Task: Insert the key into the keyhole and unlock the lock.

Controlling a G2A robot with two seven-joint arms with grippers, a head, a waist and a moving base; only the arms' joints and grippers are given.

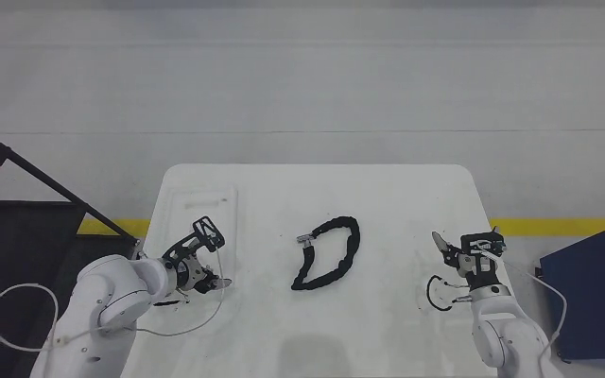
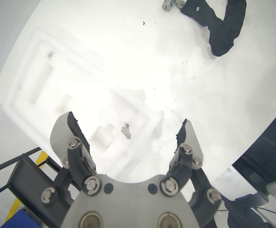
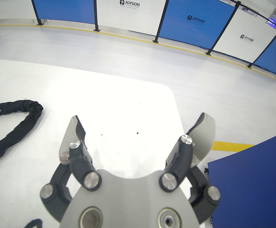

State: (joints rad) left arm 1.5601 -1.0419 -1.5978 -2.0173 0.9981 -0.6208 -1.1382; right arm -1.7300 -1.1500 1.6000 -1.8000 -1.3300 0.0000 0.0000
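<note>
White table (image 1: 397, 208) carries everything. The left gripper (image 2: 128, 117) hangs spread wide over the key (image 2: 126, 132), which lies in a foam tray (image 2: 43, 64), likely poised for pickup. The right gripper (image 3: 138, 116), also spread and empty, sits near the table's edge, well apart from the chain lock (image 1: 331, 250), whose keyhole (image 2: 167, 7) faces the left arm.

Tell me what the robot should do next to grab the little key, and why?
Probably lower the left gripper onto the key and close. Its jaws are open, the key lies in the foam tray right ahead of them, and the lock waits untouched.
</note>
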